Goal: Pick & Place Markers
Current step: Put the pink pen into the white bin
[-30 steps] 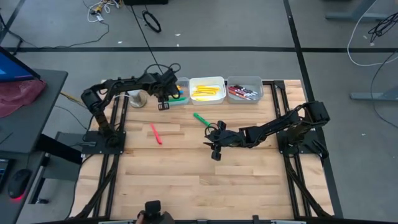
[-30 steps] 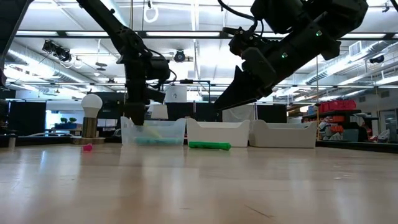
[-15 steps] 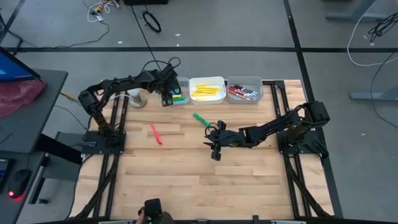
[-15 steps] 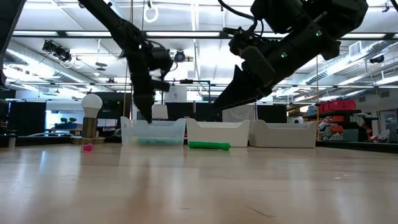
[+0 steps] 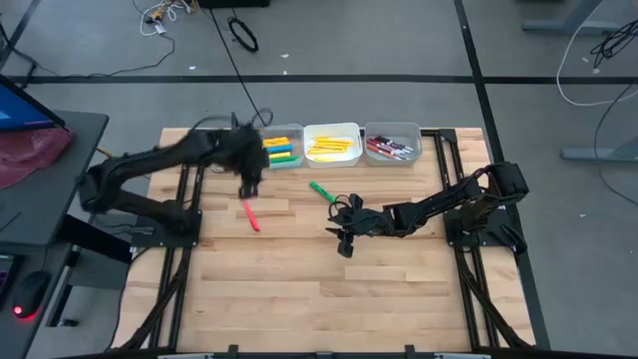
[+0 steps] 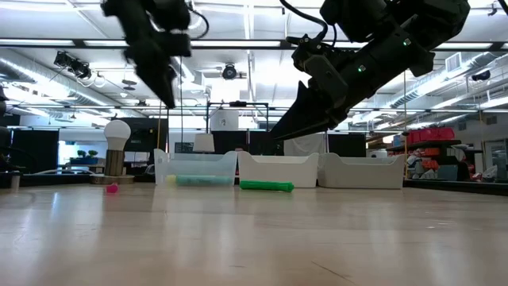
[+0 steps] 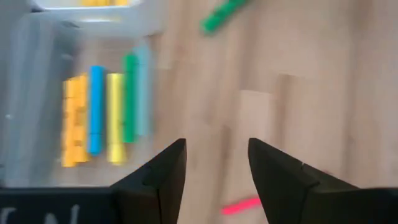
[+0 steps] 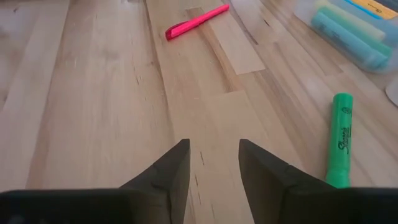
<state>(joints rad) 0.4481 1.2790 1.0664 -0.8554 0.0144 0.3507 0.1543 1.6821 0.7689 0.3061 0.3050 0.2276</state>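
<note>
The left gripper (image 5: 249, 184) hangs empty with fingers parted, above the surface (image 5: 329, 279) between the left bin (image 5: 282, 150) and the pink marker (image 5: 249, 214). The right gripper (image 5: 342, 231), also parted and empty, hovers just beside the green marker (image 5: 321, 189). Other markers lie sorted in the three bins. Judged risk: the left arm shows motion blur, so a fast descent could land off-centre and flick the thin pink marker, rolling it away.
</note>
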